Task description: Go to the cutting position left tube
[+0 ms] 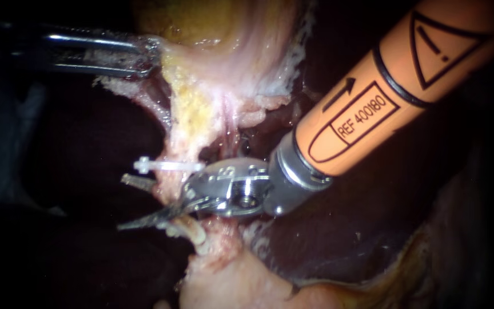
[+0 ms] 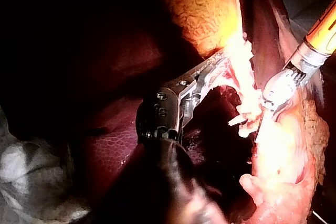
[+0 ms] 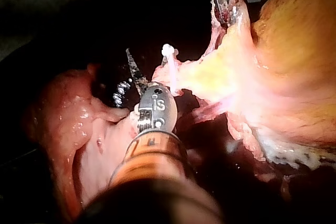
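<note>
Right instrument (image 1: 123, 203): the orange shaft is seen closest to the endoscope, entering from upper right, with a metal wrist and two thin blades at the tip. The blades are held apart, and the left tube (image 1: 167, 186) is straddled between them without being squeezed. A white clip (image 1: 167, 166) is fixed across that tube just above the upper blade, close to it; contact between the two cannot be judged. In the right wrist view one blade is seen ahead of the wrist, beside the clip (image 3: 169, 52). A pale pink tissue mound (image 1: 230, 283) is seen beneath the blades, with the tube running down into it. Farther back, the tube is continuous with a fatty yellow-white band leading up to the gallbladder (image 1: 241, 46). Left instrument (image 1: 147, 54): it enters from the left at the far end, with its jaws clamped on the gallbladder edge and the tissue drawn taut. Everything is bedded on dark, glossy liver (image 1: 373, 229). A pale crumpled cloth (image 2: 23, 174) is visible beside the left shaft, and the surroundings beyond are in darkness.
</note>
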### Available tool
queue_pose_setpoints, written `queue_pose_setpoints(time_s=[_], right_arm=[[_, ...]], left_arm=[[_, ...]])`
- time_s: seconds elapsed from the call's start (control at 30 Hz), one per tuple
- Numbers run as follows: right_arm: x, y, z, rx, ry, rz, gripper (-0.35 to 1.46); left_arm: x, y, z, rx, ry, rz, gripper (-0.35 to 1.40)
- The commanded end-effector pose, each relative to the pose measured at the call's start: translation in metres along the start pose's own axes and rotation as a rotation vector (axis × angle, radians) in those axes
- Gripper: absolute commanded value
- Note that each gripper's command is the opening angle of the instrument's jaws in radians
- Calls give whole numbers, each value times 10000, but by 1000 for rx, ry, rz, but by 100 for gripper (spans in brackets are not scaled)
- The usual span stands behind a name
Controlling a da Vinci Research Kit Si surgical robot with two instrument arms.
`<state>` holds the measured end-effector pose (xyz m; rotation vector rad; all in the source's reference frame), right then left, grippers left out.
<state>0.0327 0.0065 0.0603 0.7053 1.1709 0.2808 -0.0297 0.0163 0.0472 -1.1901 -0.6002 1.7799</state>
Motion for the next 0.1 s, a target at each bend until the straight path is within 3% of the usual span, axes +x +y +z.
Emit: queue_pose_setpoints(time_s=[0.03, 0.1], right_arm=[[-1, 0, 0, -1, 0, 0, 135], [-2, 1, 0, -1, -1, 0, 135]], left_arm=[[0, 0, 0, 0, 0, 0, -35], [0, 0, 0, 0, 0, 0, -35]])
